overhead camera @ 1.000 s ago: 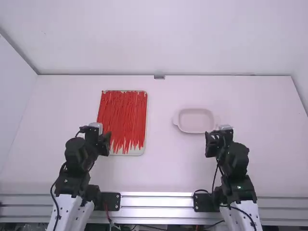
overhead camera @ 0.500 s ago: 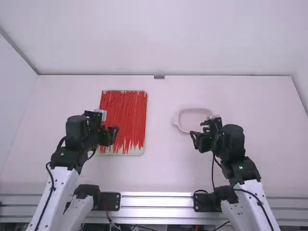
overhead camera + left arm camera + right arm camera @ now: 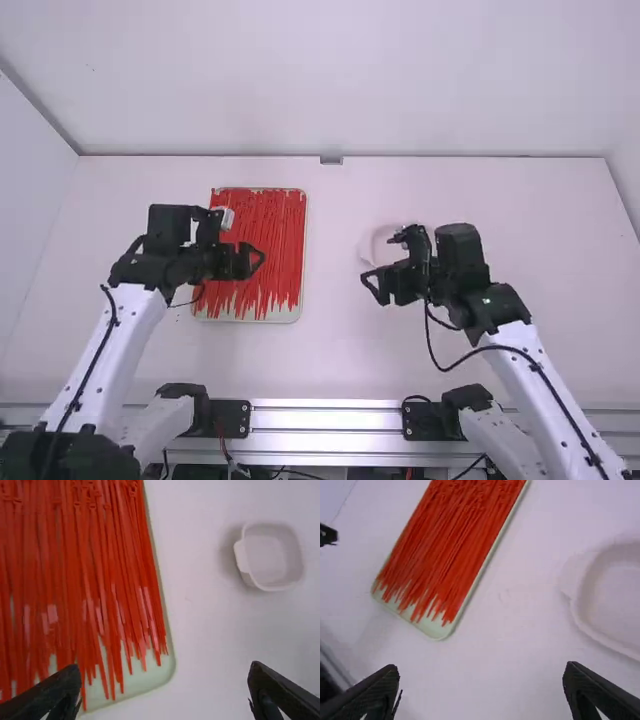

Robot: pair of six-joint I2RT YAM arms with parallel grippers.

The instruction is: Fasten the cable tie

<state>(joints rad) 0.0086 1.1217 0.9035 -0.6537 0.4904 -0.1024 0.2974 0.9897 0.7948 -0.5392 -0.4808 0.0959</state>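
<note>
Red ties (image 3: pixel 255 250) lie unpicked, left gripper (image 3: pixel 165 690) and right gripper (image 3: pixel 482 690) both wide open and empty; pinching one free likely comes next.

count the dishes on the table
2. The tray of red ties lies left of the table's middle. The white bowl, with nothing in it, sits to the tray's right, apart from it.

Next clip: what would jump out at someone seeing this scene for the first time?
The dense sheaf of red cable ties on a pale tray, left of middle on the table. Right of it sits a small white dish. The open left gripper hovers over the tray's near end, the open right gripper by the dish.
</note>
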